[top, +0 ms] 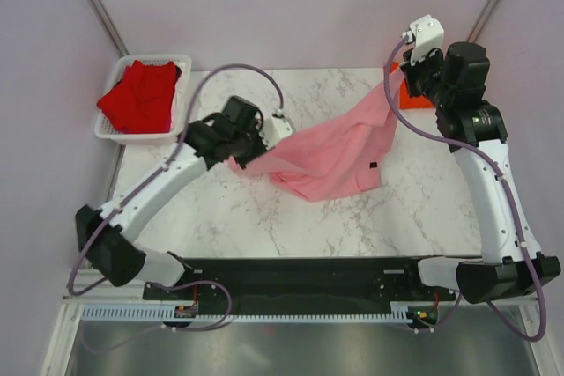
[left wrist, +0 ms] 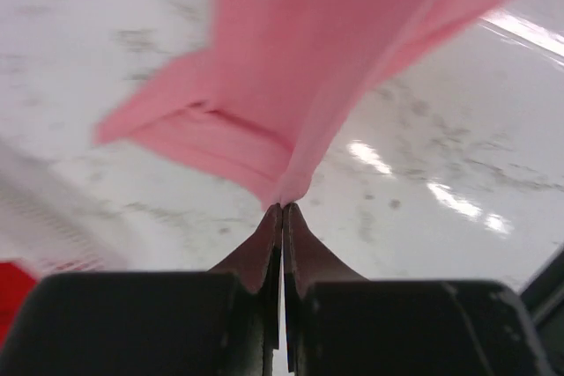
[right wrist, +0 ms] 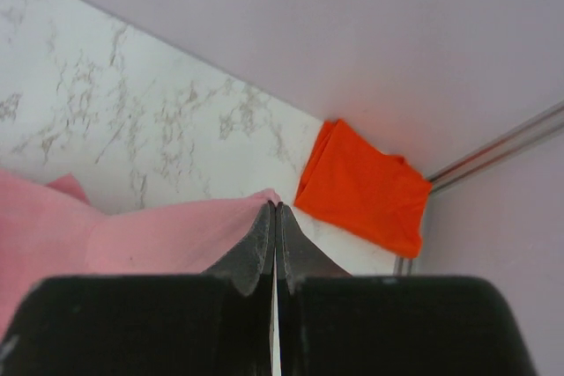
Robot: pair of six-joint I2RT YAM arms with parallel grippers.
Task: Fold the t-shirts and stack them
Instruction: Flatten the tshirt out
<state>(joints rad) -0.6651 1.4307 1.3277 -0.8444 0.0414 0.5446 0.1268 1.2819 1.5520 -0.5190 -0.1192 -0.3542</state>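
Clearly both pincers are clamped shut on cloth: the left gripper (left wrist: 282, 207) pinches one edge of the light pink t-shirt (top: 335, 151) and the right gripper (right wrist: 275, 206) another. The shirt stretches between them and sags toward the marble table (top: 220, 217), probably to spread it for folding. Just beyond the right gripper's tips lies the folded orange t-shirt (right wrist: 366, 187), seemingly the stack's start, while off past the left gripper the red t-shirt (top: 137, 94) lies heaped in the white basket (top: 110, 132).

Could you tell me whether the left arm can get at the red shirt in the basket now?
Probably not yet: the red shirt lies uncovered nearby, but the left gripper is shut on the pink shirt.
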